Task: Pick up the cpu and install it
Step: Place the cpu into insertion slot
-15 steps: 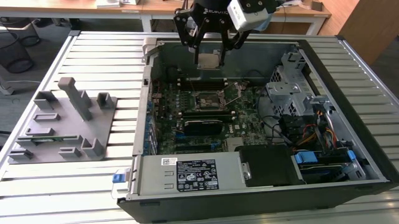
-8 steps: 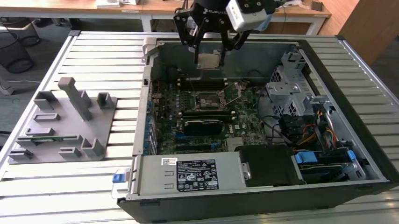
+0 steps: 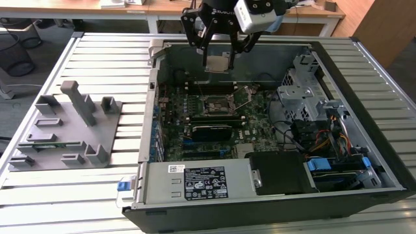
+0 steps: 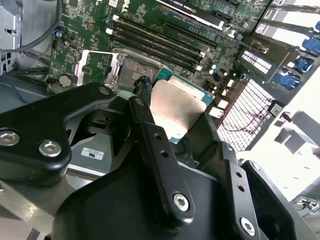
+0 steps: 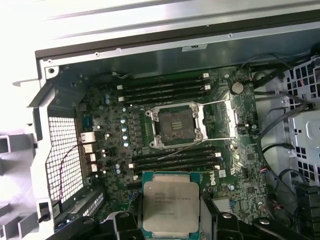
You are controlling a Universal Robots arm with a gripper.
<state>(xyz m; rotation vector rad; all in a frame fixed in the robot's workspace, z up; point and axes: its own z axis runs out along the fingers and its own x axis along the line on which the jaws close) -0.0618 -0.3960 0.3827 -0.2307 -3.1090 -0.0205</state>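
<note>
We see the tool (image 3: 217, 59) clenched on the cpu (image 3: 217, 64), held aloft over the open computer case (image 3: 293, 207). The empty socket (image 3: 218, 104) lies at six o'clock of it in the exterior view. Pickup done, we judge; the chip is not yet seated.

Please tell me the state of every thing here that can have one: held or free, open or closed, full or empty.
tool: shut on the cpu, above the computer case.
cpu: held in the tool, lifted, not yet in the cpu socket.
cpu socket: open and empty.
computer case: lying on its side, cover off.
memory slots: appear empty.
</note>
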